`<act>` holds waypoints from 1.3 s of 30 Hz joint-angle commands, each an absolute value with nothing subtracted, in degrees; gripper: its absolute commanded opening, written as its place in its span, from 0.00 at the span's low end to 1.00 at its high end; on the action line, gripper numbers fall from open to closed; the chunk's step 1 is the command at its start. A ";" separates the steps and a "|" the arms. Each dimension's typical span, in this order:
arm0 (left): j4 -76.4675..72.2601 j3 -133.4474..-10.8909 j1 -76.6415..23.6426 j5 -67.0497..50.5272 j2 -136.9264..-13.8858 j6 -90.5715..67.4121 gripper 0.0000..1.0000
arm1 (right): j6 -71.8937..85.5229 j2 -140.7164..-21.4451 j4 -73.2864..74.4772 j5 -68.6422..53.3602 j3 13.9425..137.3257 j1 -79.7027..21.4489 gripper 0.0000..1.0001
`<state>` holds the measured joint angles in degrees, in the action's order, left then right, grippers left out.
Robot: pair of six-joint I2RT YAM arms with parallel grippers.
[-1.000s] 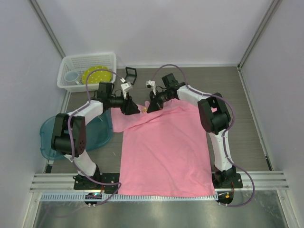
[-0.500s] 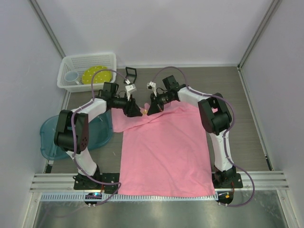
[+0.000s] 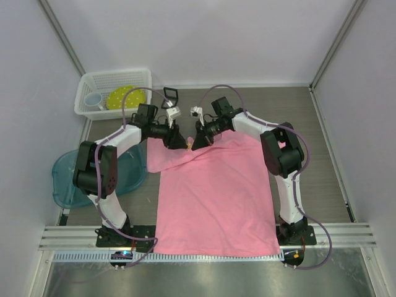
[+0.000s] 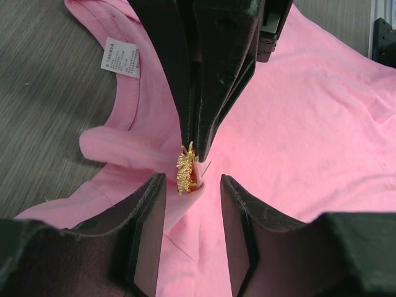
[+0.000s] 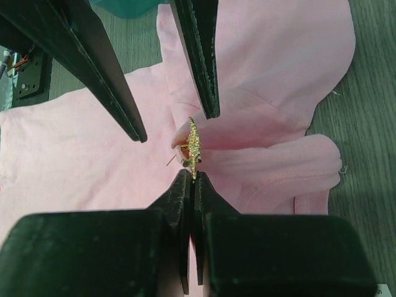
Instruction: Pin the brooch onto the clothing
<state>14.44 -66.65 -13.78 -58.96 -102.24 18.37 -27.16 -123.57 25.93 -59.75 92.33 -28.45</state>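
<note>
Pink shirt (image 3: 216,192) spread flat on the table (image 3: 322,136), hem at the near edge, collar toward the far edge. The brooch (image 4: 185,170) is held on edge against a raised fold of cloth by the neckline, at the shirt's far-left part. Its rim is clamped between the closed fingers of the right gripper (image 5: 190,176). The left gripper (image 4: 192,179) is held with jaws apart, flanking brooch and fold, nothing gripped. The pin is seen jutting bare; whether cloth has been pierced cannot be told. Judged: brooch positioned, fastening not yet done.

The brooch (image 4: 185,171) looks glittery gold metal, the shirt (image 4: 309,124) matt cloth.
</note>
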 commanded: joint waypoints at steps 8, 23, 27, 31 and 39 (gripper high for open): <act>13.10 -66.97 -15.47 -59.68 -103.09 17.58 0.36 | -27.34 -120.06 26.54 -62.75 95.45 -28.92 0.01; 12.31 -67.50 -15.64 -59.59 -104.59 15.21 0.28 | -27.25 -120.32 26.54 -63.63 96.15 -28.74 0.01; 11.25 -67.15 -15.56 -60.29 -104.33 14.33 0.26 | -27.25 -120.41 26.54 -63.54 96.06 -28.74 0.01; 8.54 -66.97 -15.47 -60.29 -104.59 10.99 0.25 | -27.33 -120.32 26.46 -63.46 96.06 -28.74 0.01; 4.84 -66.80 -15.29 -60.29 -105.29 5.37 0.25 | -27.60 -120.23 26.37 -62.93 95.80 -28.74 0.01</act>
